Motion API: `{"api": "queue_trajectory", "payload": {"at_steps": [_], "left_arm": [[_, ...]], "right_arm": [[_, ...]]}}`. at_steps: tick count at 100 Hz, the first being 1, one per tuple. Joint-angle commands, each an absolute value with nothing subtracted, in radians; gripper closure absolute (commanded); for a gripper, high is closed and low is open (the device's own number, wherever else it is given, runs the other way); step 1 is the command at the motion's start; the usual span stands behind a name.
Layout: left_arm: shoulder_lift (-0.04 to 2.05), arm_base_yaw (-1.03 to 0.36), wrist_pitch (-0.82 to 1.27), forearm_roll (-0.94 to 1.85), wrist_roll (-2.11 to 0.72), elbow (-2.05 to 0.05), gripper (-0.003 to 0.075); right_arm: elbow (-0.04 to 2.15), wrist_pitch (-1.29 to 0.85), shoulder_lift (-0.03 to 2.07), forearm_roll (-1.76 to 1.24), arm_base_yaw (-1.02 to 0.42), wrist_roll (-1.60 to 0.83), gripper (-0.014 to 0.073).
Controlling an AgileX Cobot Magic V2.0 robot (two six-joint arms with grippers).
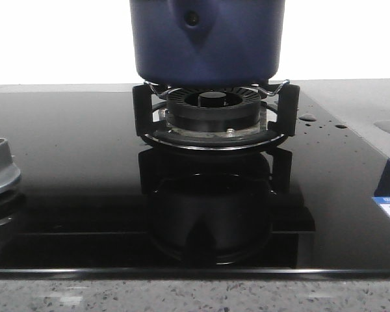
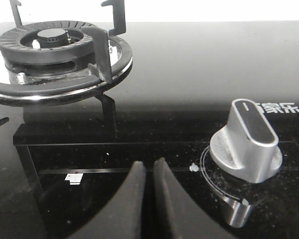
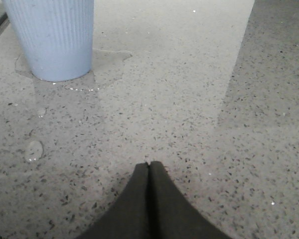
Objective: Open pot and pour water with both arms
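Navy pot (image 1: pixel 208 42) sits on the burner (image 1: pixel 211 107) at twelve o'clock, unopened; both end effectors, left (image 2: pixel 150 172) and right (image 3: pixel 149 172), pressed together, must approach it.

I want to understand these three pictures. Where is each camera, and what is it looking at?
Front view: low, facing forward at the pot on its burner; no robot parts show.
Left wrist view: above the stove, seeing an empty burner, a silver knob and the closed left fingers.
Right wrist view: over the speckled counter, seeing a ribbed cup, spilled water and the closed right fingers.
Shared: front and left wrist views both show the black glass stovetop.
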State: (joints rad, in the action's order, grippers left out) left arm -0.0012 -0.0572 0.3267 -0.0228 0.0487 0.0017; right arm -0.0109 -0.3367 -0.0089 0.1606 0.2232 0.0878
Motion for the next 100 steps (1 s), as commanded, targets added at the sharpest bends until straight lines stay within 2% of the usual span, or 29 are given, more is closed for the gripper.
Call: {"api": "queue_trajectory", "payload": {"at_steps": [1, 27, 58, 100], "left_arm": [[-0.032, -0.058, 0.275, -0.023, 0.057, 0.048, 0.0733], [-0.032, -0.058, 0.275, -0.023, 0.057, 0.048, 0.0733], [-0.032, -0.058, 0.275, -0.023, 0.057, 0.048, 0.0733], [-0.032, -0.058, 0.26, -0.054, 0.057, 0.048, 0.0733]], "right_arm": [[-0.038, -0.322, -0.031, 0.164, 0.23, 0.082, 0.0659], [-0.038, -0.322, -0.031, 0.203, 0.23, 0.082, 0.0659], [-0.038, -0.322, -0.031, 0.381, 0.213, 0.082, 0.0659], [-0.038, -0.302, -0.031, 0.398, 0.213, 0.082, 0.0659]]}}
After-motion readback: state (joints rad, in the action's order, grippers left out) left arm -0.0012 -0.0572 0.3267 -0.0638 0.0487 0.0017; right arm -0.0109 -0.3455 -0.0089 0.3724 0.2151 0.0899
